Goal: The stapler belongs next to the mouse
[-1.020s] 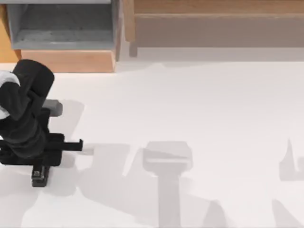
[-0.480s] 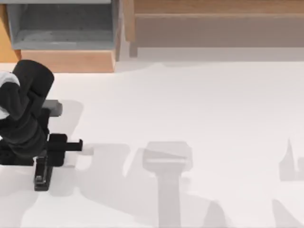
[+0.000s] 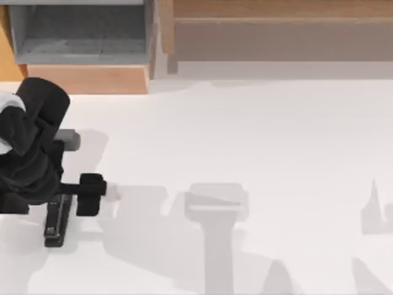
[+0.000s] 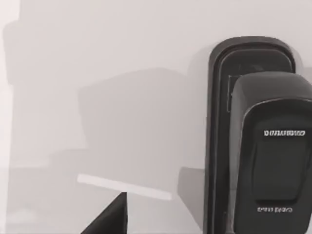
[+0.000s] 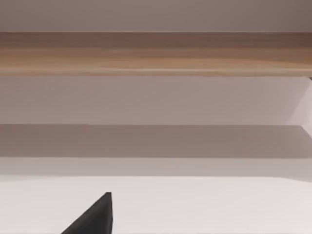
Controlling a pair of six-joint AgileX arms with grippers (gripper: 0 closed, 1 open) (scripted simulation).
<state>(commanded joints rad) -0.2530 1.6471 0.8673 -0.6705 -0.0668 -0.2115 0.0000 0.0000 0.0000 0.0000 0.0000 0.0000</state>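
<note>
Left gripper [image 3: 72, 195]: at the table's [image 3: 258, 135] nine o'clock edge, directly over the stapler [image 3: 56, 219]; finger spread cannot be told; stapler lies flat on the table, its near end free.

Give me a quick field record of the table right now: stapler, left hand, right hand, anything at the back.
stapler: small black bar-shaped stapler, flat on the white table near its left edge, pale lettering seen in the left wrist view
left hand: black hand over the stapler's far end; grip cannot be told
right hand: one dark fingertip in its wrist view
back: grey open box, wooden shelf
</note>
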